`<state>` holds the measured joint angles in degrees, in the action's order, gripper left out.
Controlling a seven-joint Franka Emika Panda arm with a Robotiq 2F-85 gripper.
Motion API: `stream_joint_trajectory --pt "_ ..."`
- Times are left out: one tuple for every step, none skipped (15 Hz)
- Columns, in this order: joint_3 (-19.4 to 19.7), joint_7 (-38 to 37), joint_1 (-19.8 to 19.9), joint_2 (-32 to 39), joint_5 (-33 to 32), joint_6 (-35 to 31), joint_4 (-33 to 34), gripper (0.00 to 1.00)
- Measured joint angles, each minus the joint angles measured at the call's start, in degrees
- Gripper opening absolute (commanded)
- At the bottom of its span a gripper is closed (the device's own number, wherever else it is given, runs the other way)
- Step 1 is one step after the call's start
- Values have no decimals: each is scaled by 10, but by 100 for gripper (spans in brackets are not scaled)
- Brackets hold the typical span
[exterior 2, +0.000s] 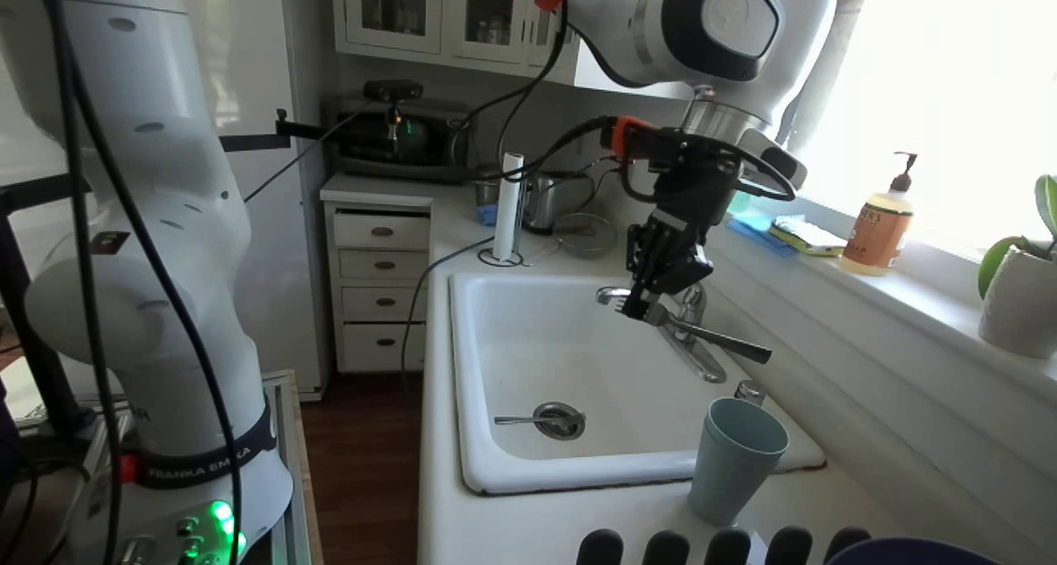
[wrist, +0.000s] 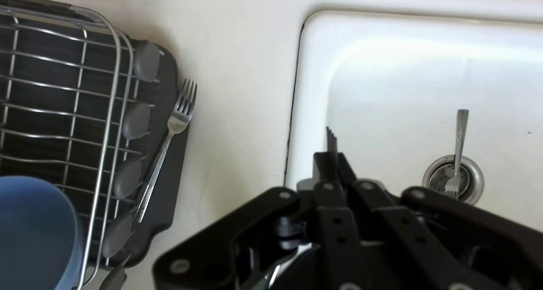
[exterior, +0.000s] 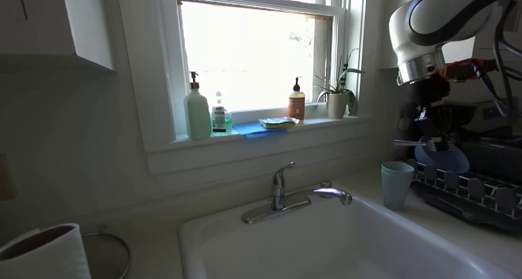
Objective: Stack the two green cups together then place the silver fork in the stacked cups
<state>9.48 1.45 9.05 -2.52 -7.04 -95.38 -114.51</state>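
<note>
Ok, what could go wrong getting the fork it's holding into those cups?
The claw grips the fork near its tines, far from upright, so it may catch the rim of the stacked cups and tip them. Those stand close beside the sink, so they could tumble in. Held so far off its middle, the fork might also swivel or slip.

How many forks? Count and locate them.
3: one fork in the gripper; a second fork, tines over the sink drain; a third fork along the edge of the rack tray. Others may be hidden.
</note>
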Motion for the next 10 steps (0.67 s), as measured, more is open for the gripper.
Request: stream_joint_trajectory --pt "4 5 1 13 10 9 10 1" --pt "6 10 4 25 21 17 20 1" --pt "8 15 7 38 31 25 29 1" --pt "11 18 9 51 40 34 40 1" --pt "14 21 13 64 48 42 50 1" --pt "16 24 17 77 55 51 61 1" --pt "19 26 22 88 61 60 72 1" --pt "21 27 27 100 67 69 83 1" --pt "23 27 32 110 72 78 93 1" --pt "25 29 37 121 81 88 103 1"
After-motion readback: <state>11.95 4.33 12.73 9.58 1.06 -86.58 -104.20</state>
